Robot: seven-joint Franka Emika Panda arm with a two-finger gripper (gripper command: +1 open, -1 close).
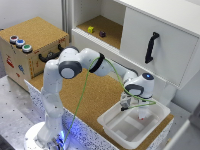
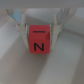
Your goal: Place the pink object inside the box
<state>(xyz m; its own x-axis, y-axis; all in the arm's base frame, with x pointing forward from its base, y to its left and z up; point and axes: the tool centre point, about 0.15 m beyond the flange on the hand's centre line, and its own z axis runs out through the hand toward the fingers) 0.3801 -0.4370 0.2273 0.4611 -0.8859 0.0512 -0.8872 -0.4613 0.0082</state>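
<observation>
The pink object (image 2: pixel 39 41) is a small pink-red block marked with a black "N"; in the exterior view it shows as a red speck (image 1: pixel 142 116) at the fingertips. My gripper (image 1: pixel 142 113) hangs over the inside of the box (image 1: pixel 107 120), a shallow white tray at the exterior view's right. In the wrist view the gripper (image 2: pixel 40 32) is shut on the block, one finger on each side of it. The tray's ribbed white bottom (image 2: pixel 15 65) lies just below. I cannot tell whether the block touches the bottom.
A cork-topped brown box (image 1: pixel 30 47) with coloured buttons stands at the exterior view's left. A white cabinet behind has an open shelf with a yellow cube (image 1: pixel 90 29) and a dark purple piece (image 1: pixel 102 34), and a door with a black handle (image 1: pixel 151 47).
</observation>
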